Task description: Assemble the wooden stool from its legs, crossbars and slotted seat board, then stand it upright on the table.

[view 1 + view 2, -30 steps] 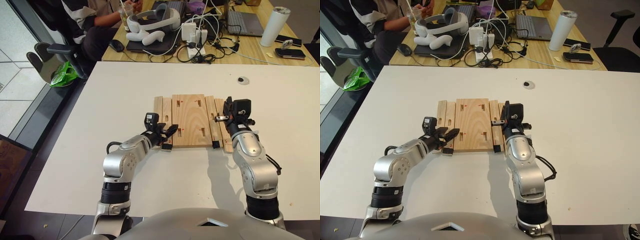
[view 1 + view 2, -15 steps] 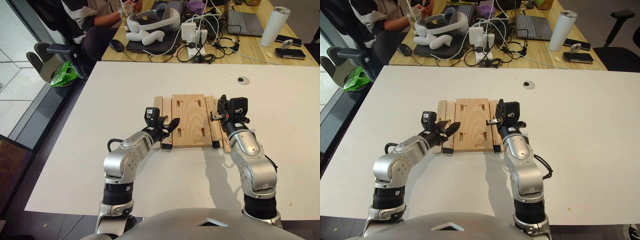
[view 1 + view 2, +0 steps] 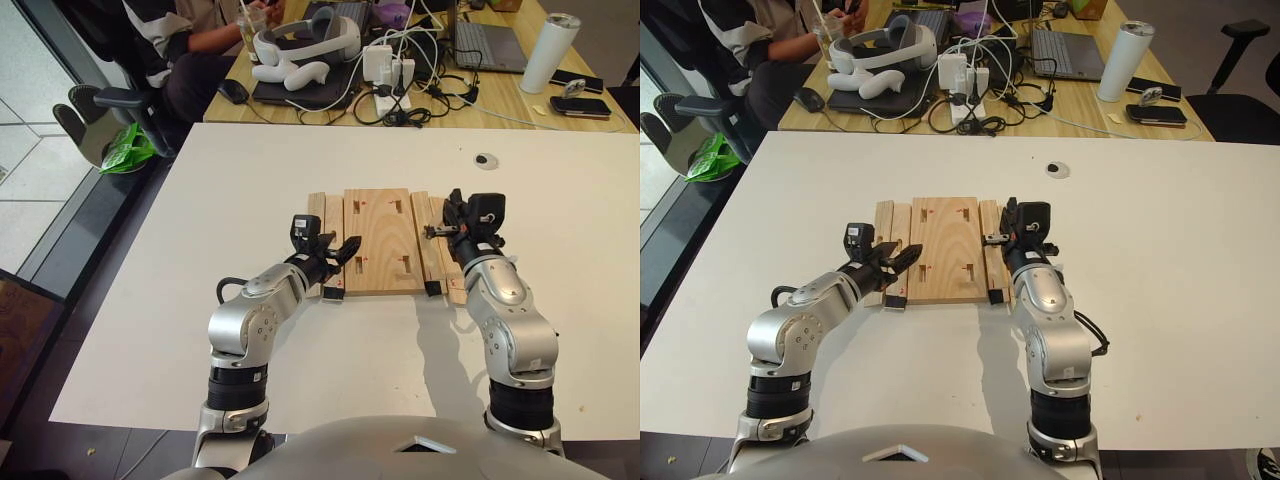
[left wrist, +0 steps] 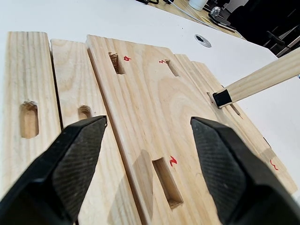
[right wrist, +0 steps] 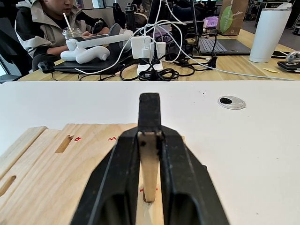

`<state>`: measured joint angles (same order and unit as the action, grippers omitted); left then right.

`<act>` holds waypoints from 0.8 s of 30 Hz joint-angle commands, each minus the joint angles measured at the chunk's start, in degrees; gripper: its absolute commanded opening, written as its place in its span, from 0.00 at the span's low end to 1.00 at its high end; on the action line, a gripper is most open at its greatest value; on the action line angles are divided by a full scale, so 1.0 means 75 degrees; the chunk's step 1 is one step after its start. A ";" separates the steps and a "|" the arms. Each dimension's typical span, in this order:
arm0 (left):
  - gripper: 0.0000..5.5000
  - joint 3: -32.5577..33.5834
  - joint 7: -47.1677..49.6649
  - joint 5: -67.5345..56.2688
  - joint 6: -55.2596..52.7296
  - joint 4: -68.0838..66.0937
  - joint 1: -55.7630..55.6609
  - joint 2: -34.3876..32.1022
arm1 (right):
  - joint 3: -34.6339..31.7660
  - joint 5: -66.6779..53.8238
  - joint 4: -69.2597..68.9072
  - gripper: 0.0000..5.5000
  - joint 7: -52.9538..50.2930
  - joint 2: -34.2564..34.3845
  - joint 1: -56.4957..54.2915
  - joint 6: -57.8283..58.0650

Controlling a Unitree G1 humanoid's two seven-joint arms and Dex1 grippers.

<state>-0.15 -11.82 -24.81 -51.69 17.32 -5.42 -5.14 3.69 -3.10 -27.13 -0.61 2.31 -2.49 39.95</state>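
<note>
2 narrow, pale wooden leg planks (image 3: 325, 212) with slots lie flat on the white table (image 3: 230, 180), touching the left edge of the broad slotted wooden seat board (image 3: 380, 235). The left gripper (image 3: 346, 254) hovers low over that seam, fingers spread wide. 2 further leg planks (image 3: 430, 240) flank the board's right edge. Above them the right gripper (image 3: 450, 230) pinches a thin, black-tipped wooden crossbar (image 4: 260, 78), tilted; whether its tip touches them I cannot tell.

Bright even indoor light, soft short shadows, close foreground slightly blurred
</note>
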 commanded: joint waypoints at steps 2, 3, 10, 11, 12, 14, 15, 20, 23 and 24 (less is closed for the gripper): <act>0.60 -0.0041 0.0091 0.0039 -0.0058 0.0121 -0.0117 -0.0020 | -0.0130 -0.0243 0.0401 0.07 0.0039 0.0056 -0.0261 0.0997; 0.60 -0.0041 0.0105 0.0041 -0.0057 0.0127 -0.0122 -0.0011 | -0.0183 -0.0297 0.0517 0.07 0.0049 0.0069 -0.0366 0.1166; 0.60 -0.0055 0.0148 0.0068 0.0008 0.0072 -0.0233 0.0059 | -0.0935 -0.0809 0.1572 0.07 0.0056 0.0207 -0.1462 0.2037; 0.60 -0.0043 0.0149 0.0071 0.0018 0.0065 -0.0240 0.0058 | -0.0910 -0.0759 0.1711 0.07 0.0059 0.0125 -0.1586 0.2024; 0.60 -0.0027 0.0153 0.0074 0.0030 0.0057 -0.0249 0.0057 | -0.0806 -0.0671 0.1841 0.07 0.0090 0.0012 -0.1687 0.1970; 0.60 -0.0006 0.0164 0.0082 0.0046 0.0047 -0.0262 0.0059 | -0.0621 -0.0575 0.2008 0.07 0.0155 -0.0113 -0.1778 0.1897; 0.60 0.0004 0.0166 0.0080 0.0047 0.0055 -0.0265 0.0056 | -0.0500 -0.0530 0.2046 0.07 0.0175 -0.0167 -0.1772 0.1837; 0.60 0.0033 0.0171 0.0082 0.0072 0.0067 -0.0305 0.0043 | -0.0063 -0.0274 0.1768 0.07 0.0173 -0.0309 -0.1589 0.1076; 0.60 0.0022 0.0170 0.0087 0.0093 0.0112 -0.0313 0.0024 | -0.0054 -0.0174 0.1469 0.07 0.0099 -0.0350 -0.1247 0.0569; 0.60 0.0016 0.0163 0.0087 0.0097 0.0131 -0.0306 0.0011 | -0.0086 -0.0185 0.1355 0.07 0.0099 -0.0358 -0.1065 0.0518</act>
<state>-0.06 -10.83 -24.42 -50.97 17.50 -7.16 -4.59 3.25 -4.86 -15.98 0.47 -0.14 -13.51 43.74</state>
